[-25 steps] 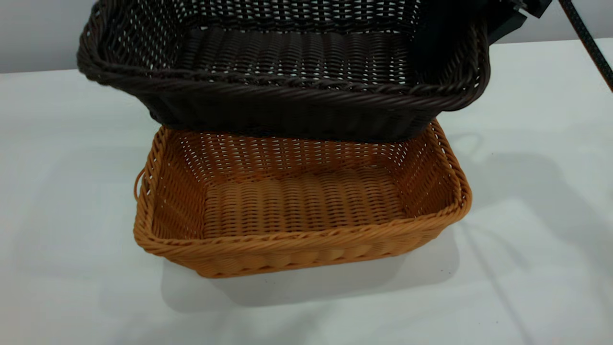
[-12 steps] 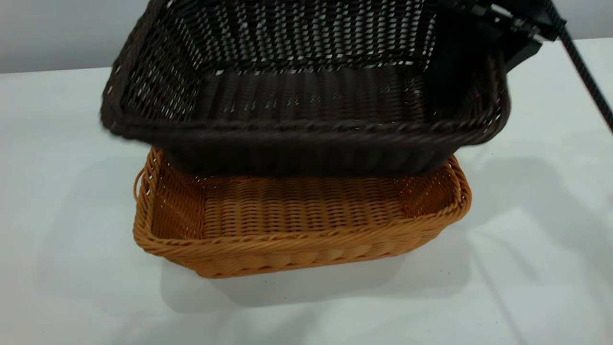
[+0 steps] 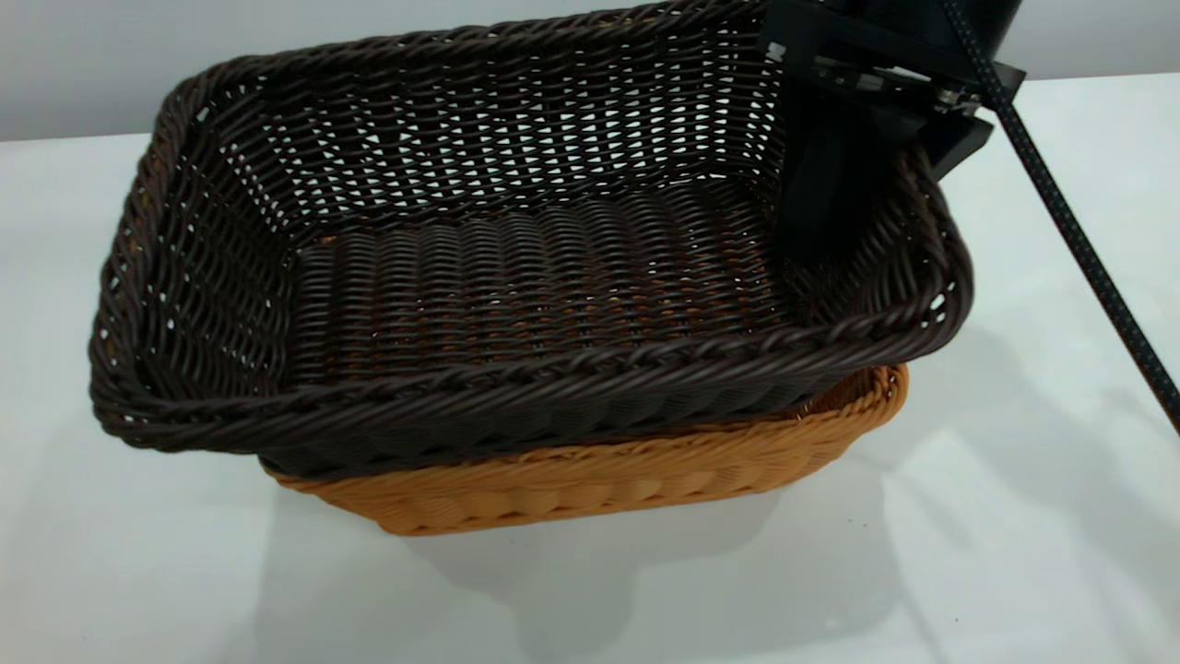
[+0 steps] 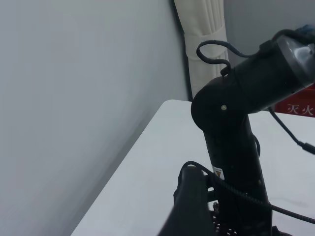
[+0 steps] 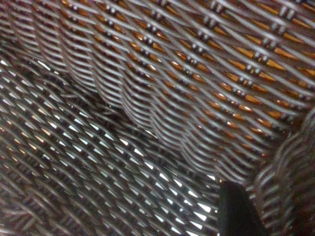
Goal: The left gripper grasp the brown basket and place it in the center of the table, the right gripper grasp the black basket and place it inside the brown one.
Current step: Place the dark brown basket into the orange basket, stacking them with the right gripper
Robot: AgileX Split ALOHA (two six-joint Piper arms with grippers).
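The black basket (image 3: 516, 277) is held above the brown basket (image 3: 599, 475), tilted, with its left end overhanging the brown rim. Only the brown basket's front wall and right corner show under it. My right gripper (image 3: 862, 231) is shut on the black basket's right end wall, one finger inside and the other hidden outside. In the right wrist view the dark weave (image 5: 147, 98) fills the picture, orange shows through its floor, and one finger (image 5: 236, 211) lies against the wall. The left gripper is out of the exterior view; its wrist view shows a dark finger (image 4: 189, 209).
The white table (image 3: 1014, 507) lies around both baskets. The right arm's braided cable (image 3: 1069, 221) slants down the right side. The left wrist view faces a grey wall (image 4: 74, 98), the table's far edge (image 4: 157, 147) and the right arm (image 4: 231, 128).
The right gripper has lowered the black basket from above and behind the brown basket down to just over it. The brown basket has not moved.
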